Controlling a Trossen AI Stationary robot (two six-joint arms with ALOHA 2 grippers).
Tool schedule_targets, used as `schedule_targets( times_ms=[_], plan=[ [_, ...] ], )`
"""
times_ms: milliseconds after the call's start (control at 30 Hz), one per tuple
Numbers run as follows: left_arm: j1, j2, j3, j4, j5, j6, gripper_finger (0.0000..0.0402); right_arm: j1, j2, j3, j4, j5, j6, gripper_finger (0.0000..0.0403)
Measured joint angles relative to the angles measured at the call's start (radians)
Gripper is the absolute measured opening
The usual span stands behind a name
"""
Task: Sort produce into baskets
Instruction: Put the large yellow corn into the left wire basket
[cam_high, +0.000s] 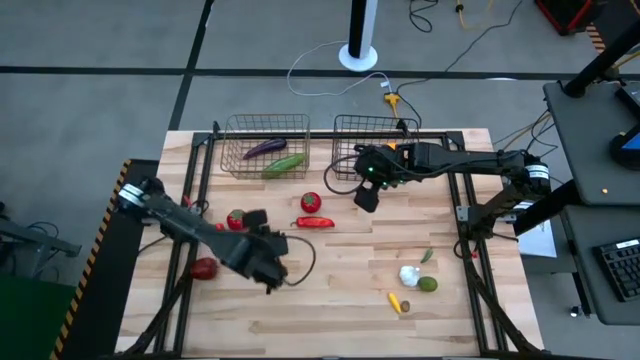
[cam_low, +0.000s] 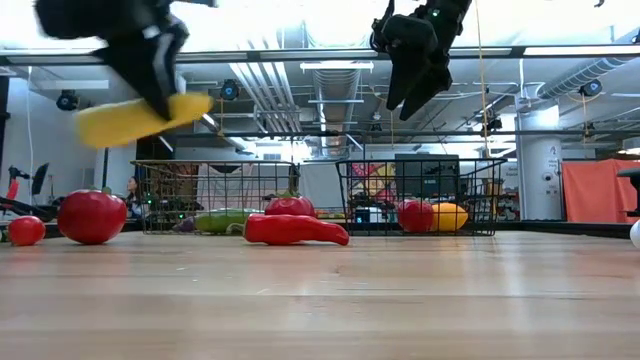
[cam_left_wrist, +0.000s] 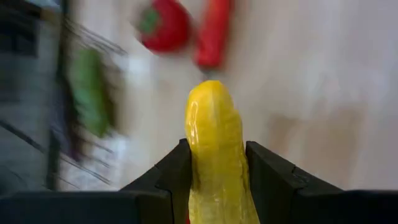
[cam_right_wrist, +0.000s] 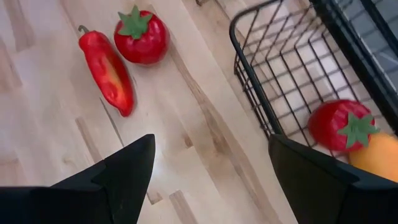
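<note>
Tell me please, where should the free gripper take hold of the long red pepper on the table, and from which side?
Grip the red pepper across its thick middle, coming straight down from above. It lies flat on the table, narrow enough for the jaws, with bare wood along both long sides. The open right gripper hovers nearest; the tomato is probably not in the way.

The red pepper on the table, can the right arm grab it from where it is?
Probably yes. The right gripper is open and empty above the table, and the red pepper lies in the open beside a tomato, nothing covering it.
</note>
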Motion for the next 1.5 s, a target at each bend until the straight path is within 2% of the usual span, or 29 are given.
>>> schedule_targets(
  times_ms=[233,433,500,667,767,933,1067,1200,1333,1500],
  plan=[
    [0.121,-0.17,-0.009,0.065,-0.134,0.271,0.0116,0.0,0.0,0.0,-0.135,0.0,0.057,0.0306],
    [0.298,-0.335,-0.081,0.196,-0.142,0.521,0.0116,0.0,-0.001,0.0,-0.205,0.001,0.105,0.0306],
    [0.376,-0.371,-0.103,0.254,-0.111,0.621,0.0116,0.0,-0.001,0.0,-0.207,0.001,0.106,0.0306],
    [0.616,-0.394,-0.129,0.37,0.069,0.865,0.0116,0.0,-0.001,0.0,-0.207,0.001,0.121,0.0306],
    [0.765,-0.374,-0.13,0.409,0.163,1.007,0.0116,0.0,-0.001,0.0,-0.209,0.001,0.131,0.0306],
    [0.997,-0.278,-0.077,0.407,0.427,1.142,0.0116,0.0,-0.001,0.0,-0.21,0.001,0.139,0.0306],
    [1.101,-0.159,-0.002,0.352,0.443,1.203,0.0116,0.0,-0.001,0.0,-0.21,0.001,0.152,0.0306],
    [1.163,-0.045,0.08,0.296,0.525,1.253,0.0116,0.0,-0.001,0.0,-0.21,0.003,0.172,0.0306],
    [1.198,0.055,0.146,0.225,0.538,1.261,0.0116,0.0,-0.001,0.0,-0.21,0.003,0.186,0.0306],
    [1.207,0.128,0.174,0.214,0.567,1.291,0.0116,0.0,-0.001,0.0,-0.209,0.003,0.19,0.0306]
  ],
)
